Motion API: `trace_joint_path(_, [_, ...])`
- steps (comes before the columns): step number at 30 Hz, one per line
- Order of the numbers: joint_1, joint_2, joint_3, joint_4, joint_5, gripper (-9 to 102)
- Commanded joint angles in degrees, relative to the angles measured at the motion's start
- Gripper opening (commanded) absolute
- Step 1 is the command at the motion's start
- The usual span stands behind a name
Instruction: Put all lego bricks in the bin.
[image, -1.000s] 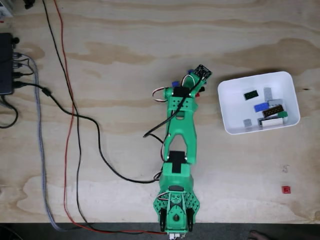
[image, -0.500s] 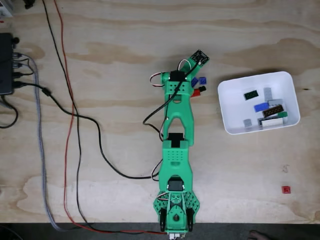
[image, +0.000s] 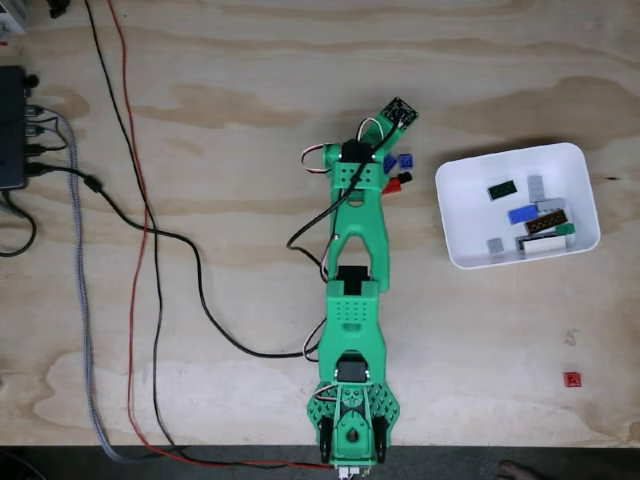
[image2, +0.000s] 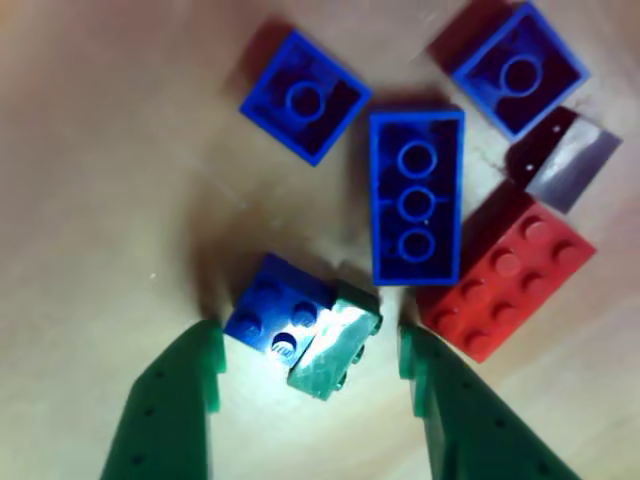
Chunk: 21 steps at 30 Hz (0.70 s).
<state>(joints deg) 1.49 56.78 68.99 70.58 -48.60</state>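
A bare plywood desk. The bin, at three o'clock of the arm, already holds several lego bricks — more wait outside. The fingers stand open around a blue brick and a green brick, nothing gripped yet; a small red brick lies apart at five o'clock.

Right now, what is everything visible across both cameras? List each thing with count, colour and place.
Bin: one, white, right of the arm in the fixed view; holds several bricks, among them a blue brick.
Loose bricks by the gripper, other view: two blue upside-down squares, one long blue upside-down brick, one red brick, one blue studded brick touching a green brick, one dark piece at the right.
Small red item: one, lower right of the table.
Cables: black, red, grey, left side.
Black box: one, left edge.
Table: plywood.
Arm: green; gripper open, fingers either side of the blue-green pair.
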Motion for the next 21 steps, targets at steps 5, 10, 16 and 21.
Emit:
trace_joint_path(5, [2.11, 2.37, -0.09, -2.46, -0.62, 19])
trace_joint_path(10, [1.93, 4.04, 5.36, -5.54, -1.14, 2])
trace_joint_path(16, [2.11, 10.28, 6.59, -4.04, -0.88, 0])
trace_joint_path(21, [2.20, 18.02, 5.71, -1.32, -2.02, 5])
